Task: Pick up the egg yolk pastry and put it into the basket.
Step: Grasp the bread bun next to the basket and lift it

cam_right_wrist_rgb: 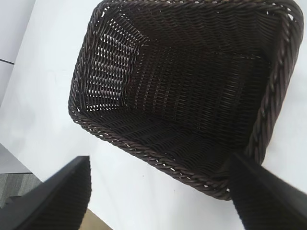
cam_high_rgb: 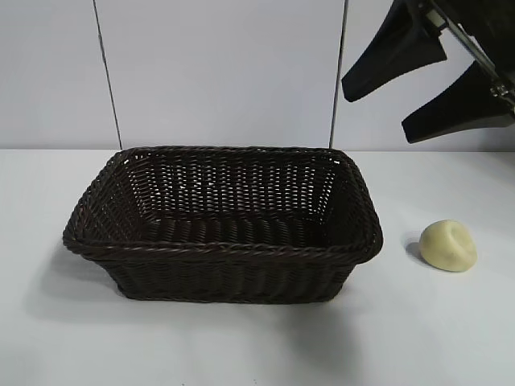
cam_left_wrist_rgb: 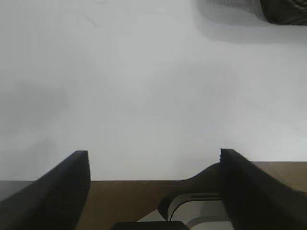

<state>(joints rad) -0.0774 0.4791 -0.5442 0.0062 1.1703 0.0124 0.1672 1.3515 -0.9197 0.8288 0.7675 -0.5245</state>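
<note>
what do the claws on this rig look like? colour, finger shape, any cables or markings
Both claws are matte black. The right claw in the exterior view has two broad, wedge-shaped fingers tapering to blunt tips, mounted on a dark body with a pale metal edge. The left claw, seen from its own wrist camera, has the same thick, flat-faced black fingers. No cables or markings are visible.

A lab test bench — bare white table (cam_high_rgb: 241, 346), plain panelled wall (cam_high_rgb: 217, 72) behind
</note>
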